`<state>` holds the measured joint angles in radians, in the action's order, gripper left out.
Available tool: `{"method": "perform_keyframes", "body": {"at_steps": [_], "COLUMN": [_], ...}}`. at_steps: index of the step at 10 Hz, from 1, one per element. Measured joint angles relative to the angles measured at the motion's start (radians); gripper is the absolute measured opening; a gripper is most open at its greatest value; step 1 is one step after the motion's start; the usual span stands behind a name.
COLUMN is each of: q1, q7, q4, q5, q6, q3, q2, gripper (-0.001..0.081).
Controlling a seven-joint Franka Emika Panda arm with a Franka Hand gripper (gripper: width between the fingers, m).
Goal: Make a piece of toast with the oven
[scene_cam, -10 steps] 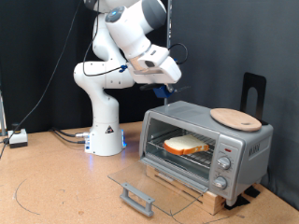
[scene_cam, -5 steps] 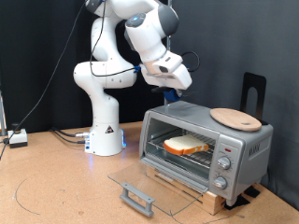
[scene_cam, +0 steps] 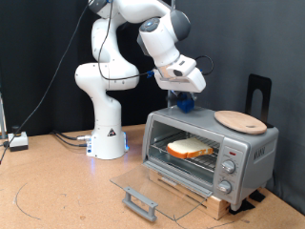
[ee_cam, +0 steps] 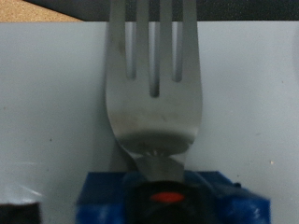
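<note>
In the exterior view, going left to right, the white arm's base [scene_cam: 107, 138] stands on the brown table [scene_cam: 57, 186] at the left; the arm arches up and over, and the gripper [scene_cam: 183, 103] hangs just above the left end of the oven's top. The oven [scene_cam: 210, 151] sits right of centre with its glass door [scene_cam: 157, 191] dropped flat onto the table, and the piece of toast [scene_cam: 193, 148] lies flat on the wire rack inside. A round wooden plate [scene_cam: 240, 120] rests on the oven's top at the right. The wrist view shows a metal fork [ee_cam: 151, 89] held in a blue fitting between the fingers, tines pointing away over the grey oven top; the gripper is about half open and still opening. Working well here likely means setting the fork in its blue fitting down steadily on the oven's roof, so it stays put as the fingers let go. The toast's longer side seems to run across the oven's mouth, broad face up, one edge toward the open door
</note>
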<state>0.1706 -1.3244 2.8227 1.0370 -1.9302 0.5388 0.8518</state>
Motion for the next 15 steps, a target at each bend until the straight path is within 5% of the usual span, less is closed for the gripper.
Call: {"method": "perform_keyframes", "body": {"at_steps": [1,2,3,9,12,15], "q1": [0.000,0.000,0.000,0.004,0.006,0.057], "q7": [0.011,0.018,0.018,0.000,-0.019,-0.092], "q4": [0.000,0.000,0.000,-0.033,-0.033,-0.022], "q5": [0.001,0.002,0.005,0.027,0.025,0.057], "q6": [-0.004,-0.007,-0.008,-0.001,-0.010,-0.090], "q3": [0.007,0.010,0.011,-0.102,-0.114,-0.172], "q2": [0.000,-0.001,-0.001,0.055,0.067,0.037], "gripper": [0.0649,0.0649,0.0780,0.0809,0.0809,0.0809]}}
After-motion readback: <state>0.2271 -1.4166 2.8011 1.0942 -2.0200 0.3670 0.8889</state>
